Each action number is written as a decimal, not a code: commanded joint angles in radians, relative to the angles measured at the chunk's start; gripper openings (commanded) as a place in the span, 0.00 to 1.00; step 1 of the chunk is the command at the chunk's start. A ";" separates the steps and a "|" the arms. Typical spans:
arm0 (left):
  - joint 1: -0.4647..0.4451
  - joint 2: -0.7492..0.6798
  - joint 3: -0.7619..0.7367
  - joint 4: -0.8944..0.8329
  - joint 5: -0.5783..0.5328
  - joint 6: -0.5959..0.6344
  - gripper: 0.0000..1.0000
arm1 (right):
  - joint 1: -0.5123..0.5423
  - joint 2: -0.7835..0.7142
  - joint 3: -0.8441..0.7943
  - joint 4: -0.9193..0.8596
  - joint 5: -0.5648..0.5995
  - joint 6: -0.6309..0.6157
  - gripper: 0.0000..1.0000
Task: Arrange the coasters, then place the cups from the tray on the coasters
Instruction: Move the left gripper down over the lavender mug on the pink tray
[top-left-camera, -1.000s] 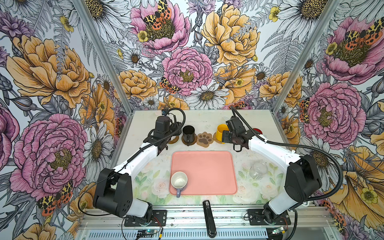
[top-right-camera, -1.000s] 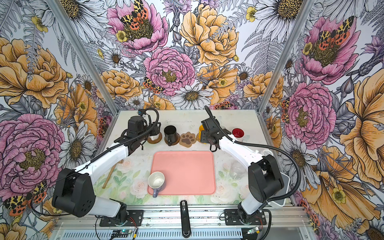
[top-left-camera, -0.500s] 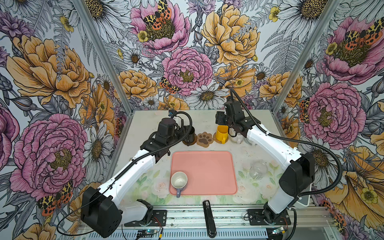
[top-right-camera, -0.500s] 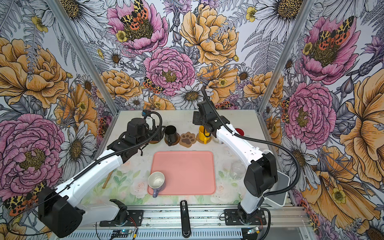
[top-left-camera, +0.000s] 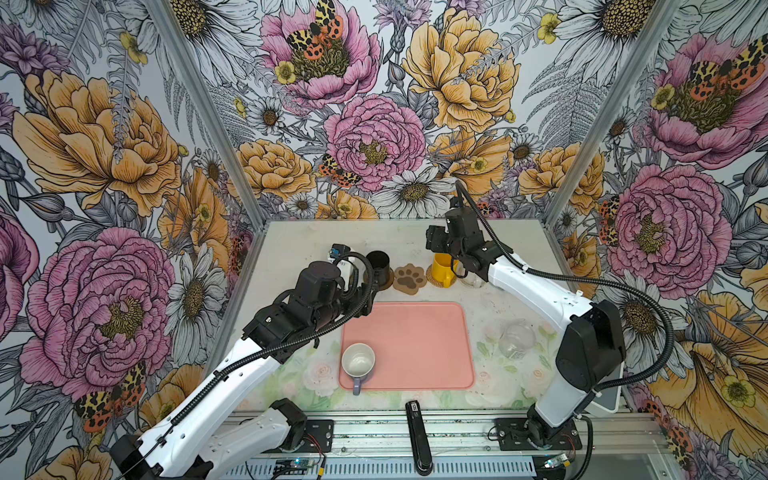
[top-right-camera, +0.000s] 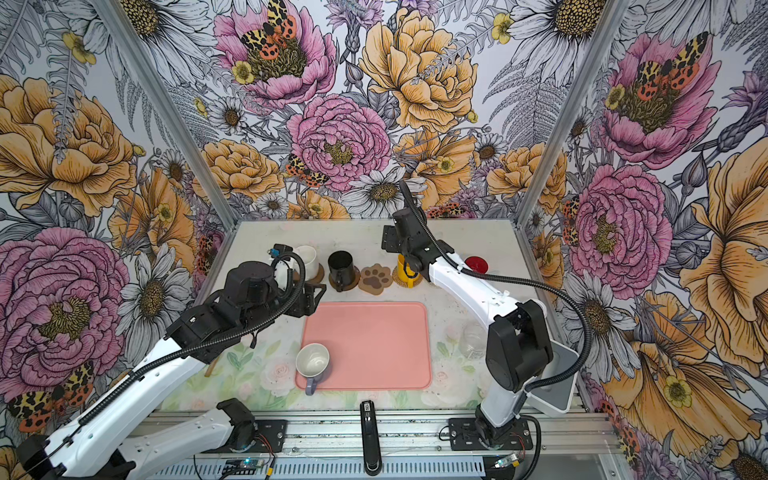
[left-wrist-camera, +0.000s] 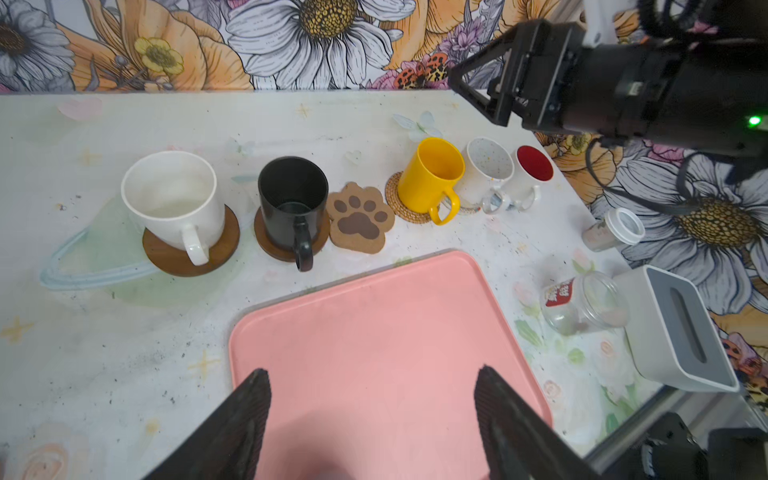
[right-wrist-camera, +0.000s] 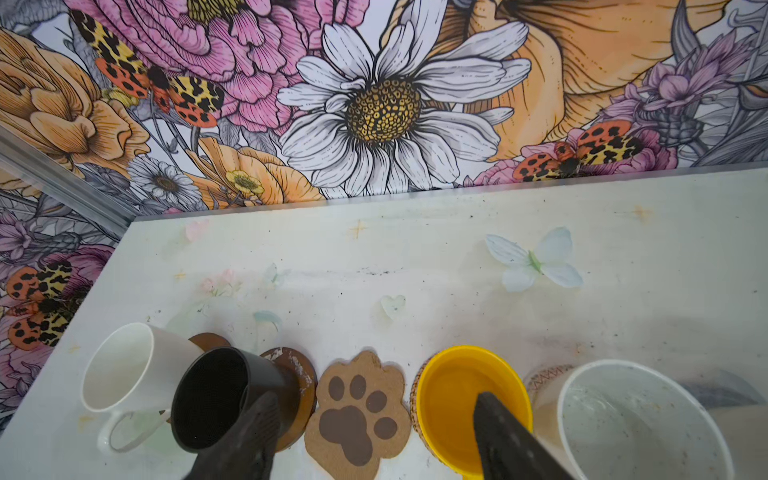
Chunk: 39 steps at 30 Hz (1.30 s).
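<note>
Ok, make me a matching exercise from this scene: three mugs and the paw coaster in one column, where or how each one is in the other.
1 lavender mug
2 yellow mug
3 black mug
4 paw coaster

A nothing on it
B on the pink tray
C on a brown disc
D on a woven coaster

Pairs: 1-B, 2-D, 3-C, 4-A

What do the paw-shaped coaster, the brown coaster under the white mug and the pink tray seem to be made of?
Paw-shaped coaster: probably cork, matte; its tan face looks grainy.
Brown coaster: likely varnished wood; glossy, with faint grain.
Pink tray: probably plastic or silicone; smooth, even colour, dull sheen.
</note>
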 joint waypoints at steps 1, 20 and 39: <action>-0.052 -0.038 -0.005 -0.164 -0.033 -0.085 0.80 | -0.015 -0.059 -0.031 0.073 0.007 0.017 0.78; -0.318 -0.043 -0.082 -0.447 -0.015 -0.340 0.82 | -0.045 -0.108 -0.120 0.144 -0.031 0.035 0.81; -0.392 0.022 -0.232 -0.450 0.079 -0.468 0.83 | -0.054 -0.080 -0.116 0.152 -0.062 0.040 0.81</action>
